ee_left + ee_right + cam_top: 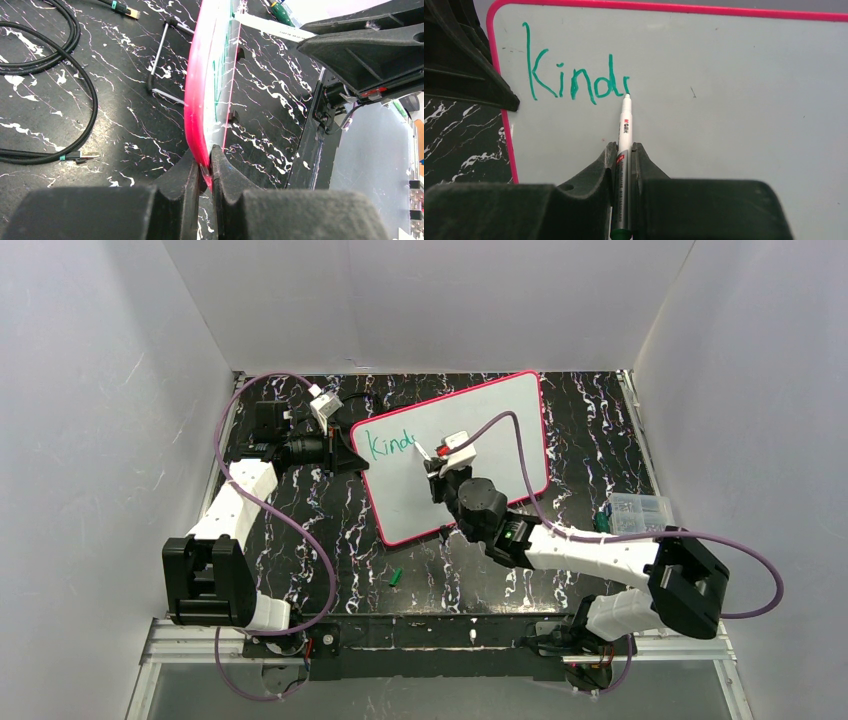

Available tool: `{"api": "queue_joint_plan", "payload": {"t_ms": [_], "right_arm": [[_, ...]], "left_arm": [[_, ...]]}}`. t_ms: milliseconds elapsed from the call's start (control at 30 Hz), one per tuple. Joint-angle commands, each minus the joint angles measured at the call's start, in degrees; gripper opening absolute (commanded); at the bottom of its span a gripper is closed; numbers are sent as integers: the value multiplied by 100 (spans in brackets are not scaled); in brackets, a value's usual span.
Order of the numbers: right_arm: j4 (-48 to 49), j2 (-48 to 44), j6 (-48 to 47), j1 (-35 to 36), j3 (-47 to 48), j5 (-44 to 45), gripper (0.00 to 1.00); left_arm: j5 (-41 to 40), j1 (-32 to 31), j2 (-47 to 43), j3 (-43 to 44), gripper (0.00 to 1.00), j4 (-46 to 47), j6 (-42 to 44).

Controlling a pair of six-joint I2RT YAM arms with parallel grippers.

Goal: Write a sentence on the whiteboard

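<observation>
sentence (574,75) in thin green handwriting, reading "Kind" and one more stroke, upper left of the glossy white whiteboard (734,115), pink-red rim, rounded corners, board slanted in the middle of the top view, black marbled desk (340,530) around it, right claw (624,152) closed on a white marker (625,120), its green tip touching the last stroke, left claw (206,162) pinching the board's rim

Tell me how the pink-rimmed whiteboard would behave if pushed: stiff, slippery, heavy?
Probably stiff: the whiteboard looks straight edge-on in the left wrist view. Likely light for its size, since it appears thin. Its glossy finish suggests it could slide on the table, so the left hand pinching its rim may be steadying it against the marker.
</observation>
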Motion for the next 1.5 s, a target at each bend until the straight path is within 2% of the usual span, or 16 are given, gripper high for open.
{"api": "queue_joint_plan", "payload": {"t_ms": [0,867,1467], "right_arm": [[-126,-214,332,-7,-172,180,1],[442,159,-331,-7,332,281,1],[430,70,-355,-7,184,630,1]], "left_arm": [[-288,-25,-198,115,0,-112,388],[-292,-25,-196,116,0,-120,394],[-288,-28,-202,127,0,-120,393]]}}
